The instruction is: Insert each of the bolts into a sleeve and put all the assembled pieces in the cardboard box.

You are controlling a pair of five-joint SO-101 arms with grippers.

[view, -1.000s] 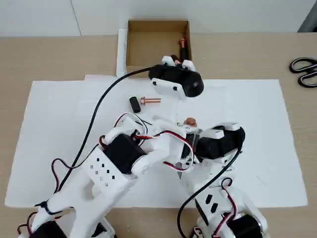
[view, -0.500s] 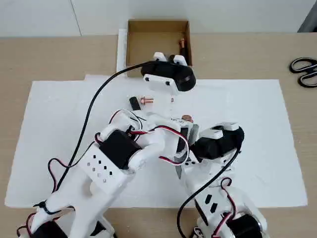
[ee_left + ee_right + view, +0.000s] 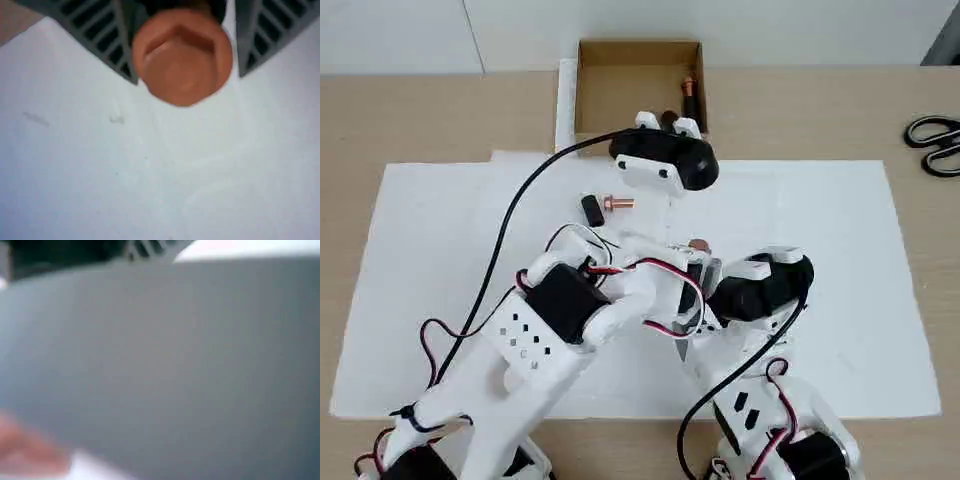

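Copper throughout: noted this of the bolt (image 3: 182, 55), with a hexagonal head on a round flange, seen end-on. Found it pinched by the left gripper (image 3: 186, 80), with its head between two grey ribbed fingers (image 3: 100, 35), above the white sheet (image 3: 150, 175). Placed it, from the high view, near the sheet's centre, upright and head-up, at the meeting point of the two arms. Could not tell the jaw state of the right gripper (image 3: 700, 290), sited just at 6 o'clock of that head.

Recorded a second bolt (image 3: 621, 203), same copper, flat on the sheet at 10 o'clock of the held one and apart from it. Saw a short black sleeve (image 3: 592, 210) just beside one end of it, at 9 o'clock; could not tell whether touching.

Logged the cardboard box (image 3: 582, 95) at the sheet's 12 o'clock edge, brown and open-topped. Counted two assembled pieces (image 3: 688, 92) inside, one with a copper end in sight, close to the wall at 3 o'clock and with its lower part hidden behind an arm. Marked scissors (image 3: 934, 143) on the tan table (image 3: 380, 110) at 2 o'clock, well apart from all else.
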